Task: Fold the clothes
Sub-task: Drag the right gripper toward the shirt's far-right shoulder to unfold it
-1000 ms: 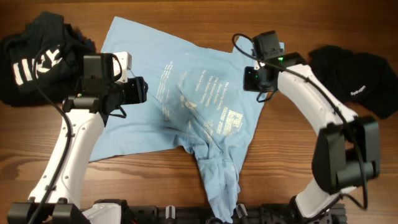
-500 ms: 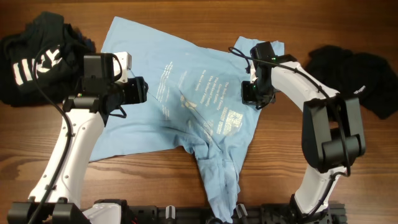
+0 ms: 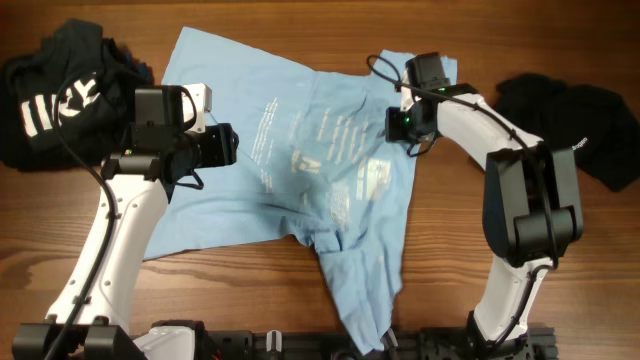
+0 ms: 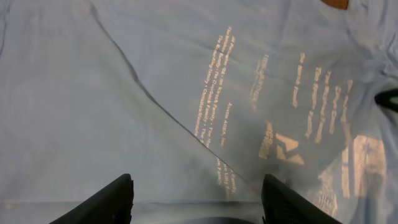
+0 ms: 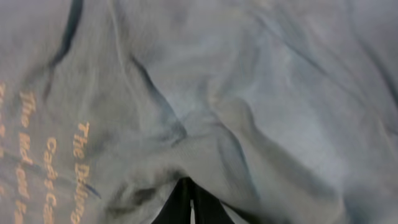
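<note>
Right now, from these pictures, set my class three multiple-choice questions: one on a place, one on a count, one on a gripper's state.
1. Where does the crumpled black garment with white lettering lie?
A) at the wooden table's far left
B) on top of the light blue cotton T-shirt
C) hanging off the table's front edge

2. How many black garments lie on the table?
A) one
B) two
C) four

3. The left gripper is:
A) open over the T-shirt
B) shut on the T-shirt
C) shut on a black garment

Answers:
1 A: it is heaped at the far-left edge, by the left arm.
2 B: the lettered one, plus a second black garment at the far right.
3 A: its fingers stand apart, with blue cloth showing between them.
</note>
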Available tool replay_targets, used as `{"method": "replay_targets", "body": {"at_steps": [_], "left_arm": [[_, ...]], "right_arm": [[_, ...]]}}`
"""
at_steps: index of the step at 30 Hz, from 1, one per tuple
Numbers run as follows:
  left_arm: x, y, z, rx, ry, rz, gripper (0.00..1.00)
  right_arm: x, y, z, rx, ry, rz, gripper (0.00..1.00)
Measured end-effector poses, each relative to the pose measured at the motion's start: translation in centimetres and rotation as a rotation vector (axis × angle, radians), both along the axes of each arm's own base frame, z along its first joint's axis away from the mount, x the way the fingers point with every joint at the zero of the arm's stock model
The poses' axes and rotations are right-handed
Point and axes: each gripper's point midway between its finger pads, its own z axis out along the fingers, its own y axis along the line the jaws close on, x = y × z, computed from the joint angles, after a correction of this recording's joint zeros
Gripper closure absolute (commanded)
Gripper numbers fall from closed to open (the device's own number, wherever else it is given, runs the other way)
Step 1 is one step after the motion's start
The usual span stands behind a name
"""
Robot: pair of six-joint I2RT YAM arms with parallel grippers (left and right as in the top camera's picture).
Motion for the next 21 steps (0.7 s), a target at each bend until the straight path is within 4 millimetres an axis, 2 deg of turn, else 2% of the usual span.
{"method": "replay_targets", "body": {"at_steps": [4, 9, 12, 17, 19, 20, 21], "left_arm": [[0.1, 0.0, 0.1, 0.0, -0.007, 0.0, 0.34], [0.5, 0.0, 0.3, -0.001, -0.026, 0.0, 0.34], [0.7, 0.0, 0.4, -0.001, -0.033, 0.0, 0.34], [0.8, 0.0, 0.5, -0.002, -0.04, 0.0, 0.34], [0.8, 0.0, 0.5, -0.002, -0.04, 0.0, 0.34], [0.8, 0.0, 0.5, -0.002, -0.04, 0.0, 0.34], [0.8, 0.0, 0.5, -0.002, -0.04, 0.0, 0.34]], "right_arm": [[2.5, -1.8, 0.1, 0.024, -0.077, -0.048, 0.95], [5.6, -5.5, 0.3, 0.024, -0.18, -0.105, 0.94], [6.7, -7.7, 0.4, 0.008, -0.217, -0.127, 0.93], [7.7, -9.5, 0.6, -0.035, -0.242, -0.119, 0.91], [7.9, -9.6, 0.7, -0.049, -0.239, -0.107, 0.82], [8.0, -9.6, 0.7, -0.052, -0.234, -0.102, 0.55], [8.0, -9.7, 0.8, -0.057, -0.225, -0.096, 0.4]]}}
